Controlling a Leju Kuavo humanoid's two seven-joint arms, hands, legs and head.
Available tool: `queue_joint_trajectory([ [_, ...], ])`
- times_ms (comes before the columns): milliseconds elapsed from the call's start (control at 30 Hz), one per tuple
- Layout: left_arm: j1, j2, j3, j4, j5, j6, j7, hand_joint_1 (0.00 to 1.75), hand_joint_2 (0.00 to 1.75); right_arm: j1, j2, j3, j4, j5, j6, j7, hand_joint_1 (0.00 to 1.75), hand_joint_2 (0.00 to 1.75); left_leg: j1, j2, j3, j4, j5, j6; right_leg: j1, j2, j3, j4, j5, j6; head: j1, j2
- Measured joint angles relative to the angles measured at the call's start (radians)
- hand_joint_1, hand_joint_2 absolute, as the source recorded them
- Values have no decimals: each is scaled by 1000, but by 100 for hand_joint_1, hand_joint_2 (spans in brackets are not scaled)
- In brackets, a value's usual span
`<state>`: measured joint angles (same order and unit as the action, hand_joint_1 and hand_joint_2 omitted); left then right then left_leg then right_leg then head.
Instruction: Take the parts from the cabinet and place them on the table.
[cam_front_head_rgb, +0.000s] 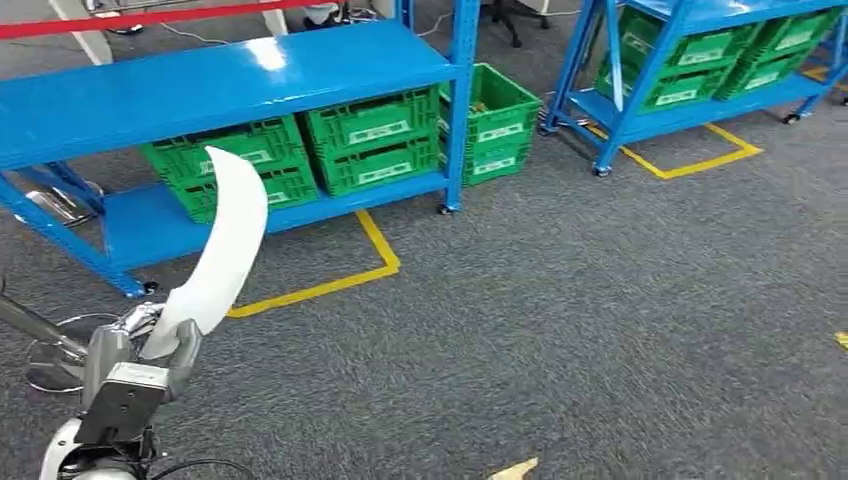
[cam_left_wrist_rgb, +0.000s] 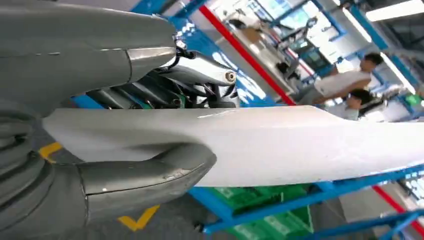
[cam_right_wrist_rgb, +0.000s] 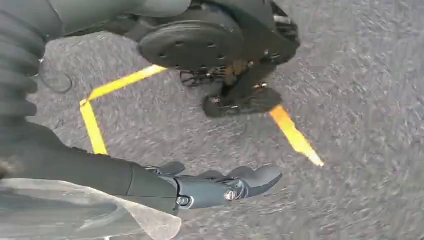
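My left hand (cam_front_head_rgb: 150, 350) is at the lower left of the head view and grips the lower end of a long, curved white part (cam_front_head_rgb: 225, 240), which rises upward in front of the blue cabinet (cam_front_head_rgb: 200, 85). In the left wrist view the thick thumb (cam_left_wrist_rgb: 145, 175) presses under the white part (cam_left_wrist_rgb: 280, 145) with the darker fingers on its other side. My right hand (cam_right_wrist_rgb: 210, 187) hangs over the grey carpet, its fingers stretched out and holding nothing.
Green crates (cam_front_head_rgb: 370, 140) fill the cabinet's lower shelf, and another green crate (cam_front_head_rgb: 495, 120) stands beside its post. A second blue rack (cam_front_head_rgb: 690, 60) with crates is at the back right. Yellow tape (cam_front_head_rgb: 330, 285) marks the carpet. Two people (cam_left_wrist_rgb: 350, 82) stand far off.
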<state>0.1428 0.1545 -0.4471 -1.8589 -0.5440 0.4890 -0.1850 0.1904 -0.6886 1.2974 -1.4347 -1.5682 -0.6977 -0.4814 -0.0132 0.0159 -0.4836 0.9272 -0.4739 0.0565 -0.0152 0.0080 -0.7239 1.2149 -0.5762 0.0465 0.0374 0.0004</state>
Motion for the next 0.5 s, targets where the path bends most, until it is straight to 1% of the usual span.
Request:
queue_joint_trajectory([
  [33,0,0,0,2,0,0,0,175,175,1,0,0,0,0,0,1,0,175,1,15,-11,2,7,-4,-6,-3,-13,62,-3,9,2,0],
  [67,1,0,0,4,0,2,4,175,175,3,0,1,1,0,0,2,0,175,3,29,-18,4,12,-8,-12,-6,-7,81,24,17,1,0],
  [100,2,-1,0,5,-1,5,8,175,175,4,0,2,3,0,0,3,0,175,5,43,-26,5,15,-14,-17,-9,20,61,61,24,2,0],
  [133,3,-1,0,5,-1,7,10,175,175,3,0,2,5,0,0,3,0,175,9,56,-33,10,19,-19,-22,-17,65,3,94,31,1,0],
  [167,3,0,2,6,-1,10,14,175,175,3,0,3,7,0,0,3,0,175,12,67,-38,15,19,-25,-27,-41,137,-96,110,39,2,0],
  [200,2,-1,4,6,-1,12,14,175,175,0,0,3,7,0,0,3,0,175,9,81,-42,27,17,-35,-31,-90,205,-196,89,50,3,0],
  [233,2,-1,8,6,-1,18,14,175,175,-2,1,3,8,0,0,3,0,175,9,90,-50,38,15,-43,-15,-90,235,-232,72,43,6,0],
  [267,1,0,9,6,-2,20,14,175,175,-5,1,3,9,0,0,3,0,175,5,103,-53,46,18,-49,-19,-82,227,-234,66,28,4,0],
  [300,0,0,10,6,-3,22,14,175,175,-5,1,4,10,0,0,3,0,175,6,109,-57,51,20,-52,-16,-68,218,-230,64,19,3,0],
  [333,0,-1,13,6,-6,26,14,175,175,-2,1,6,11,-1,0,3,0,175,9,120,-57,52,22,-57,-15,-60,211,-226,63,6,4,0],
  [367,-1,-3,15,6,-11,32,14,175,175,2,1,8,11,-1,0,3,0,175,12,122,-60,55,13,-65,-16,-49,213,-229,69,-13,5,0],
  [400,-3,-4,16,6,-17,36,14,175,175,3,1,9,12,0,0,2,0,175,19,71,-66,76,-16,-71,-16,-42,206,-230,71,-23,1,0],
  [433,-2,-4,18,6,-20,39,14,175,175,1,1,10,13,-1,0,3,0,175,21,29,-88,132,-60,-73,-15,-33,201,-230,77,-32,1,0],
  [467,0,-4,22,6,-20,40,14,175,175,-3,1,10,13,0,0,2,0,175,22,4,-123,221,-109,-74,-14,-21,195,-230,81,-38,0,0],
  [500,0,-5,23,6,-20,40,14,175,175,-3,1,10,13,0,0,2,0,175,21,-6,-157,307,-146,-74,-11,-9,189,-229,85,-42,0,0],
])
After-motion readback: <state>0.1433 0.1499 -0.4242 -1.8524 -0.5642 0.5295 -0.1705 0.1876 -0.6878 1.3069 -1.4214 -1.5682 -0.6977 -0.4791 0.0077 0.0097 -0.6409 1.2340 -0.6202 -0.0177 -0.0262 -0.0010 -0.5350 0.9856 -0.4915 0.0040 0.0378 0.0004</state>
